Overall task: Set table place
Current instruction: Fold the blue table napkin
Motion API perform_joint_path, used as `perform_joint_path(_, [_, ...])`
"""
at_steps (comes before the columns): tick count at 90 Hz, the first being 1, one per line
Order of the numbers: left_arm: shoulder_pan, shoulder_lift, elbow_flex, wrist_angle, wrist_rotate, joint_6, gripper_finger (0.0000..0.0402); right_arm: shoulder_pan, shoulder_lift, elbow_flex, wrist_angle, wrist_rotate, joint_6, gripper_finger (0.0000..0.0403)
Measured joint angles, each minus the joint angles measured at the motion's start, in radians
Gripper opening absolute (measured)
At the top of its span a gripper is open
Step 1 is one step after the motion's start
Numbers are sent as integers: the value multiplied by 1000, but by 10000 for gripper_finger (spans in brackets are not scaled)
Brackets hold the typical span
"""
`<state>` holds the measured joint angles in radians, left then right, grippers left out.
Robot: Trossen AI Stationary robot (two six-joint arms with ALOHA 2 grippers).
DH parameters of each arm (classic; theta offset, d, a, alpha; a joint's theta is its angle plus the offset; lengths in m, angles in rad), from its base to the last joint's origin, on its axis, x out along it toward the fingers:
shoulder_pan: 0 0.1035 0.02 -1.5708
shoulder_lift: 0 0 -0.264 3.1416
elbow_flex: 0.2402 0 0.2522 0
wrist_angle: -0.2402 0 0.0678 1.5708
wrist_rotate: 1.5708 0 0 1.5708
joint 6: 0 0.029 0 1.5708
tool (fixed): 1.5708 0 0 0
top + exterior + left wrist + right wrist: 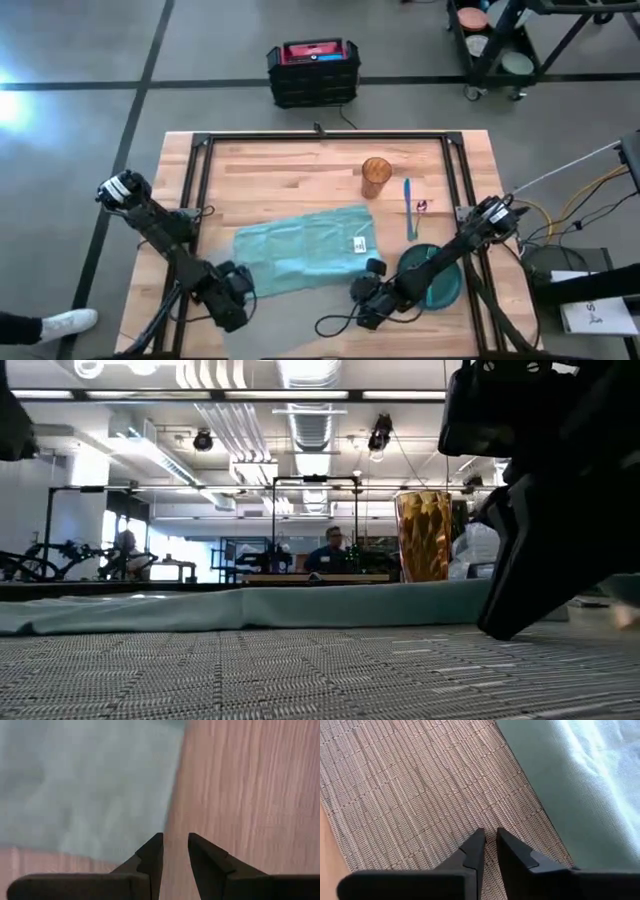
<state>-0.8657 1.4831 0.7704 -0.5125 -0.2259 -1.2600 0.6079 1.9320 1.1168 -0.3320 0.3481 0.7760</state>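
Observation:
The grey woven placemat (420,785) lies flat at the table's near edge (290,330), and it fills the foreground of the low view (300,670). The light teal napkin (305,250) lies spread beyond it, its near edge (580,795) resting over the placemat's far edge. My right gripper (490,832), slightly open, points down at the placemat beside the dark green plate (440,285). My left gripper (176,837) hovers over bare wood next to the placemat's near left corner. Its fingers are a narrow gap apart with nothing between them. My right gripper comes slanting down from the right, and its fingertips (495,628) reach the placemat's surface near the napkin's edge. I cannot tell whether they touch it. The placemat lies flat under them.
An amber glass (376,177) stands on the wood at the far right of the napkin, also in the low view (425,535). A blue utensil (408,208) lies to the right of the napkin. The table's black frame rails (320,137) run around the work area.

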Motion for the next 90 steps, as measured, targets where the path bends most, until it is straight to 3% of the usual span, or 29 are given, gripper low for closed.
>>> perform_joint_path(8, [2, -4, 0, 1, -62, -10, 77, 0, 0, 0, -2, 0, -2, 27])
perform_joint_path(30, [-8, 1, 0, 10, -39, 62, 81, -2, 0, 0, -2, 2, -10, 34])
perform_joint_path(50, [-9, 18, 0, -36, -18, 219, 123, -3, 0, 1, 1, 11, -14, 28])
perform_joint_path(72, [-11, 95, 3, -40, -2, 283, 160, -4, 0, 1, 1, 15, -15, 33])
perform_joint_path(90, [-11, 113, 3, -42, -1, 272, 132, -4, 0, 1, 1, 17, -17, 29])
